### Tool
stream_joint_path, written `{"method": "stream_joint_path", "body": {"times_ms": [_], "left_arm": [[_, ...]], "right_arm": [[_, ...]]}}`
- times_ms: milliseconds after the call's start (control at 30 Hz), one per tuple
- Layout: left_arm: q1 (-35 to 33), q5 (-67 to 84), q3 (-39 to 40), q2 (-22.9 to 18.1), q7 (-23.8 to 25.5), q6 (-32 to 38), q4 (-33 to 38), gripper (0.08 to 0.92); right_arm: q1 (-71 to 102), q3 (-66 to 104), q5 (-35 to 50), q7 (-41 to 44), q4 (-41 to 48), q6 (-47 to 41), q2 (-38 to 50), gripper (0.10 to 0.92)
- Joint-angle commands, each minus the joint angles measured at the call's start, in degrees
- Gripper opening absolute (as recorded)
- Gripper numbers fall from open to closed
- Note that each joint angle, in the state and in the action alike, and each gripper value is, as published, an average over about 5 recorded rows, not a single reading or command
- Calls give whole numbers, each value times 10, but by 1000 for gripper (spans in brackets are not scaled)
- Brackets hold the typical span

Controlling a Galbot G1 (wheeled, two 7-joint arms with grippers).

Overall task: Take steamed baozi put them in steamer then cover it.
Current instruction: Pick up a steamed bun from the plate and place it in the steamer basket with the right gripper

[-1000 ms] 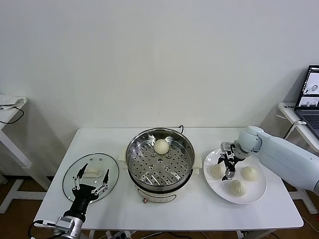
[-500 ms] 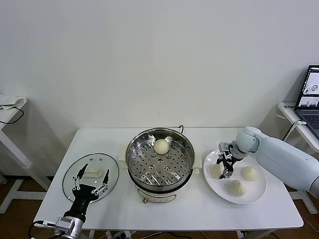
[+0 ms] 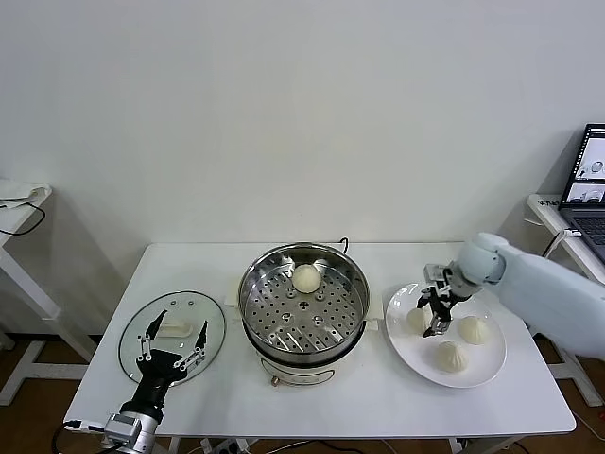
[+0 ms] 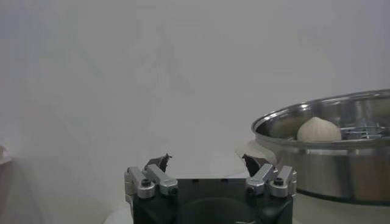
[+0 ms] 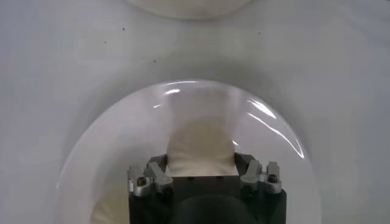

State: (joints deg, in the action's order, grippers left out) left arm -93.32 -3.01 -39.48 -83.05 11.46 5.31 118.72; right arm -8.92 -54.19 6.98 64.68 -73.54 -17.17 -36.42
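The right end effector [image 3: 434,317] is gripping a bun [image 5: 201,149] over the plate [image 3: 482,371]. The left end effector [image 3: 172,346] is waiting wide open, empty, near the lid [image 3: 203,312].

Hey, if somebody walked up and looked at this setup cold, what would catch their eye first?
Probably the shiny steamer at the middle of the table, open, with one baozi on its perforated tray. To its right, the right gripper is clamped on a bun on the white plate, beside two more. On the left, the glass cover lies flat, the open left gripper over it.
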Motion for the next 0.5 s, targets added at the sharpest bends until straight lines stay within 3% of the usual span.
{"method": "stream_joint_path", "body": {"times_ms": [33, 300, 500], "left_arm": [[-3, -1, -1, 2, 0, -1, 7, 823], [-13, 0, -6, 10, -1, -2, 19, 823], [-18, 0, -9, 12, -1, 0, 26, 823]], "right_arm": [[-251, -179, 128, 20, -137, -36, 85, 721], [-499, -349, 228, 31, -236, -98, 65, 721], [-549, -373, 300, -7, -287, -153, 7, 721]]}}
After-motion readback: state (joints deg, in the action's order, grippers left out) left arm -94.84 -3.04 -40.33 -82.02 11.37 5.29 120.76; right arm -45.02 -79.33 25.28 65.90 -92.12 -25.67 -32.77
